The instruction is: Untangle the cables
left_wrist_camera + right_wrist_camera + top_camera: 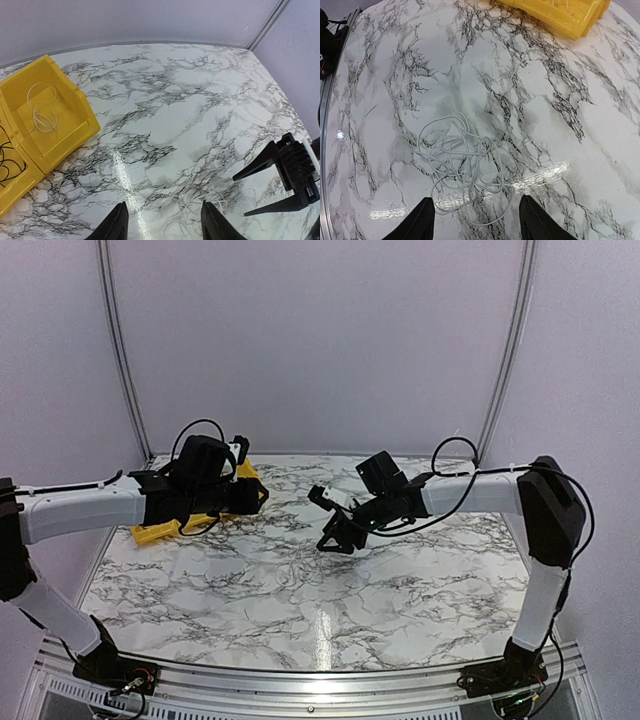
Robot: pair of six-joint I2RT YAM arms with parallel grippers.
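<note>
A hand-sized tangle of pale thin cables [462, 167] lies on the marble table, just ahead of and between the fingers of my right gripper [477, 225], which is open and empty above it. The tangle shows faintly in the top view [300, 573], left of the right gripper [337, 539]. My left gripper [166, 227] is open and empty, with the edge of the tangle [202, 220] low between its fingers. In the top view the left gripper [248, 496] is by the yellow bin. One pale wire [41, 107] and a black wire [7, 162] lie in separate bin compartments.
The yellow bin [158, 531] stands at the back left of the table; it also shows in the left wrist view [75, 125] and the right wrist view [555, 17]. The right gripper's black fingers [265, 160] show in the left wrist view. White walls enclose the table.
</note>
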